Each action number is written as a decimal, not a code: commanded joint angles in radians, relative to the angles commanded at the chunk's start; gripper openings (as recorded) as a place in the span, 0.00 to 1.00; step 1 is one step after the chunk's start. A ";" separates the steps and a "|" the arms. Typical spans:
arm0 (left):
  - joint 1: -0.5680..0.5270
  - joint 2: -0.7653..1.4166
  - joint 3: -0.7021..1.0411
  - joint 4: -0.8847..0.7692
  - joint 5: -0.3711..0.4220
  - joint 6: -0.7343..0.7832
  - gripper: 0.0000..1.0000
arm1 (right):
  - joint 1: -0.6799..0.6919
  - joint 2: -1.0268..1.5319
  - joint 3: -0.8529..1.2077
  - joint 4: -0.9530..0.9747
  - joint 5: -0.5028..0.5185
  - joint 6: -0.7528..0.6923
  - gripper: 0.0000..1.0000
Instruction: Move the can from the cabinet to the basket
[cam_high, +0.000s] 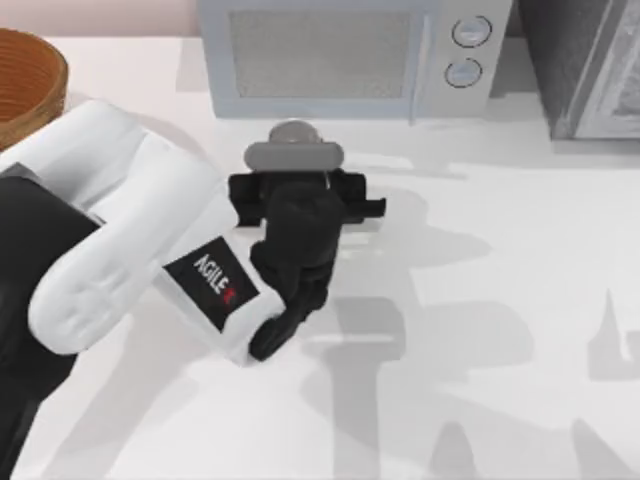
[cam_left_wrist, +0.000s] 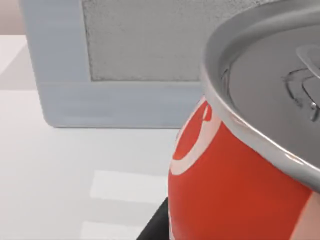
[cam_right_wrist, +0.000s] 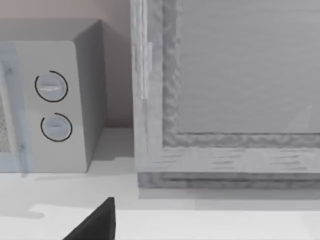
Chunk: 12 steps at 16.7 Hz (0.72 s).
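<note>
Bulky white rounded shell on the left arm (cam_high: 120, 230), smooth and glossy, joined to black segments at the near end. Carries a black label panel (cam_high: 212, 283) with white "AGILE" lettering and a small red mark. Ends in a matte black wrist block and black left hand (cam_high: 300, 215), blocky, with a grey rounded bar (cam_high: 294, 155) across the front.
</note>
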 joint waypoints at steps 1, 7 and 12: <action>0.000 0.000 0.000 0.000 0.000 0.000 0.32 | 0.000 0.000 0.000 0.000 0.000 0.000 1.00; 0.000 0.000 0.000 0.000 0.000 0.000 0.00 | 0.000 0.000 0.000 0.000 0.000 0.000 1.00; 0.000 0.000 0.000 0.000 0.000 0.000 0.00 | 0.000 0.000 0.000 0.000 0.000 0.000 1.00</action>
